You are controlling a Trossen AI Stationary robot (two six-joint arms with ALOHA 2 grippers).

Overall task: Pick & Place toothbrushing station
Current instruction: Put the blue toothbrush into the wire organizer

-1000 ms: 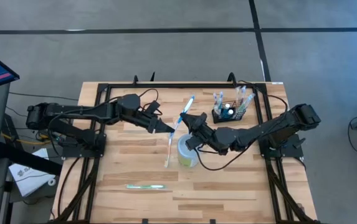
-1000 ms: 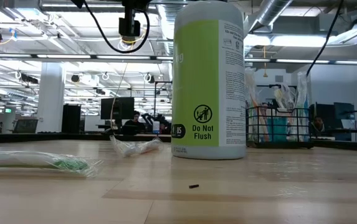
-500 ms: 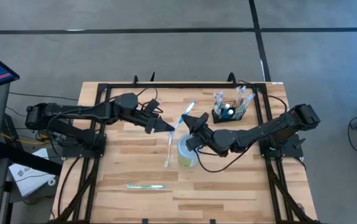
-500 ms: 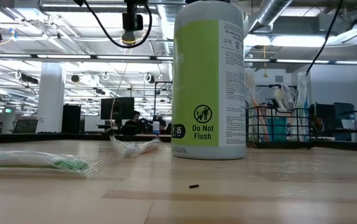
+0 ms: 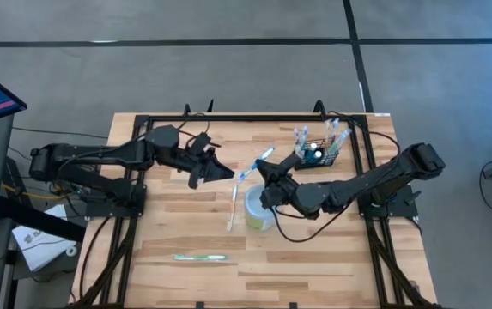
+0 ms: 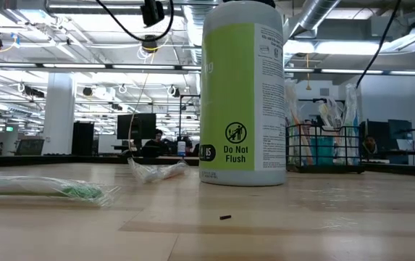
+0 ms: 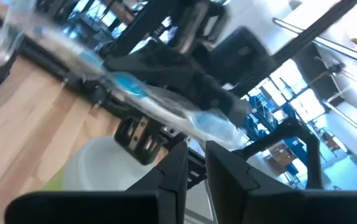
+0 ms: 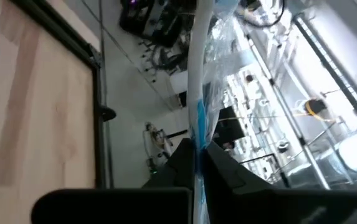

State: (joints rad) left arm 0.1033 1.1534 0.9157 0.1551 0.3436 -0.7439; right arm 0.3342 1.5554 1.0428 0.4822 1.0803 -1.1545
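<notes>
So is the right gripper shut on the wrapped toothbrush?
Yes. The right gripper is shut on the wrapped toothbrush, pinched between its fingers.

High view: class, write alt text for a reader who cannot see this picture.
Seen from above, the right gripper holds a wrapped toothbrush above the wooden table, just clear of the left gripper. A white-and-green wipes canister stands below them, the black mesh basket of toothbrushes sits near the far right, and two more wrapped toothbrushes lie on the table.

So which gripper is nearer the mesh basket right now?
Right. The right gripper, shut on a wrapped toothbrush, sits just beside the basket; the left gripper is farther off.
</notes>
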